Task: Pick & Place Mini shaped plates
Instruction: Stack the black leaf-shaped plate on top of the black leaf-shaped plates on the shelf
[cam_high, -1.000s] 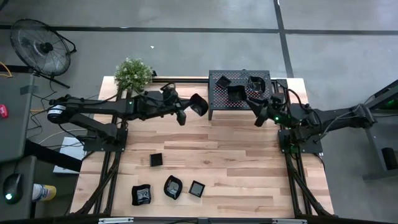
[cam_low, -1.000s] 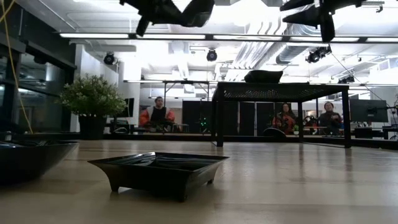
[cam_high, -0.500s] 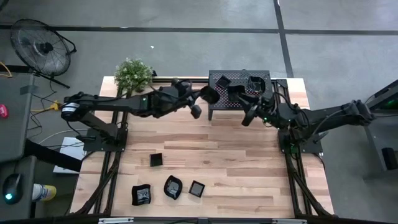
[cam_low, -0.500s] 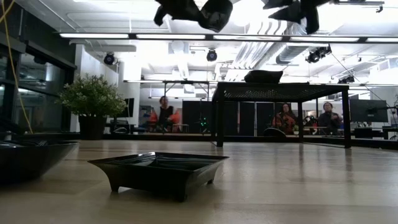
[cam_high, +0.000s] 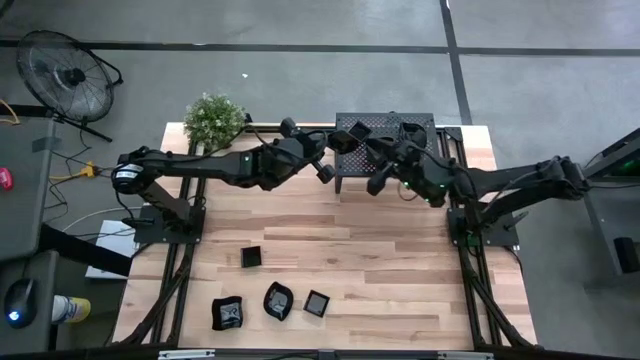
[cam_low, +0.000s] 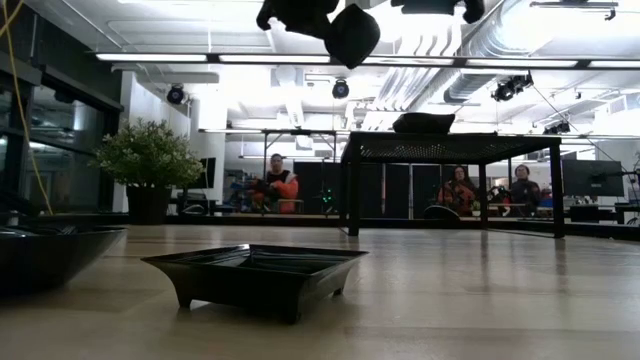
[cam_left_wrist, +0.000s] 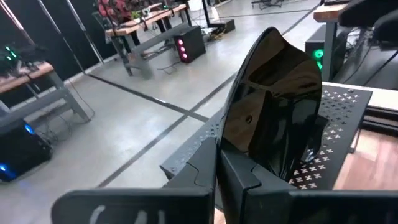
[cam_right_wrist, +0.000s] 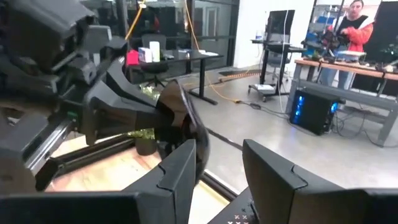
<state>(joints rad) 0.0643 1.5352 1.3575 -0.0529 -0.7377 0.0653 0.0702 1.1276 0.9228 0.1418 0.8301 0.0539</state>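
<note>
My left gripper (cam_high: 333, 158) is shut on one mini shaped plate (cam_left_wrist: 273, 106), a glossy black dish held high at the left end of the black perforated rack (cam_high: 385, 125). The low view shows that plate (cam_low: 352, 35) in the air. My right gripper (cam_high: 376, 168) stands open just to its right, facing it, with nothing between its fingers (cam_right_wrist: 180, 168). Three more plates (cam_high: 357, 130) (cam_high: 412, 133) sit on the rack's top. Several others rest on their bases on the near part of the table (cam_high: 279, 301). My left gripper pinches the plate's rim at its lower edge (cam_left_wrist: 227, 146) between its two fingers. The fingers come nearly level from the table's left. The plate stands on edge, its hollow side showing in the left wrist view, lifted clear above the rack's left end.
A potted plant (cam_high: 214, 118) stands at the table's far left corner. The rack stands on legs at the far edge with open room beneath it (cam_low: 450, 190). Bare wood (cam_high: 330, 225) lies between the rack and the near plates. People sit in the room beyond the table.
My left gripper has carried the plate toward the table's right, up to the rack's left end, rolling so that the plate turned on edge. My right gripper has moved toward the table's left along the rack's front, toward the plate, rolling too. Its fingers have stayed open.
</note>
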